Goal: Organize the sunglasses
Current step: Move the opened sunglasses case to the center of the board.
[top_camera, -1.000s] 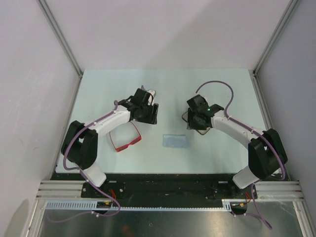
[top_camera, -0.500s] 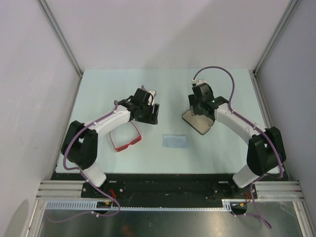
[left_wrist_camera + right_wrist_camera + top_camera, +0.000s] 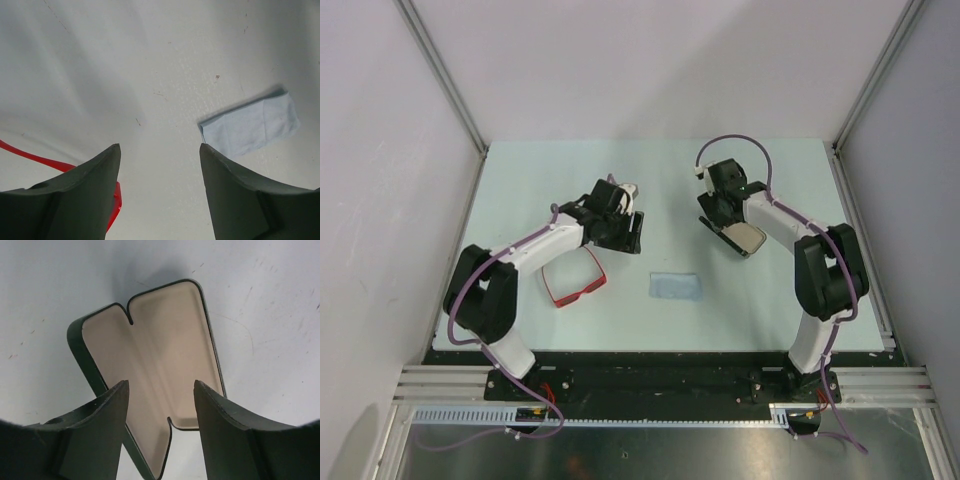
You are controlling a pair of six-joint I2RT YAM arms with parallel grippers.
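Note:
The red sunglasses (image 3: 574, 283) lie on the table at the left, under my left forearm; a red piece of them (image 3: 60, 172) shows beside the left finger in the left wrist view. My left gripper (image 3: 634, 232) is open and empty, up and to the right of them. The black case (image 3: 744, 238) lies open at the right with its beige lining up; it also shows in the right wrist view (image 3: 155, 370). My right gripper (image 3: 718, 222) is open and empty, right over the case's left end.
A pale blue cloth (image 3: 675, 286) lies folded in the middle near the front; it also shows in the left wrist view (image 3: 250, 125). Pale walls with metal posts close in the table (image 3: 520, 190) on three sides.
My right arm has swung back and folded in, its gripper moving over the case toward the far side. The case now lies open, beige lining showing. The left arm has not moved.

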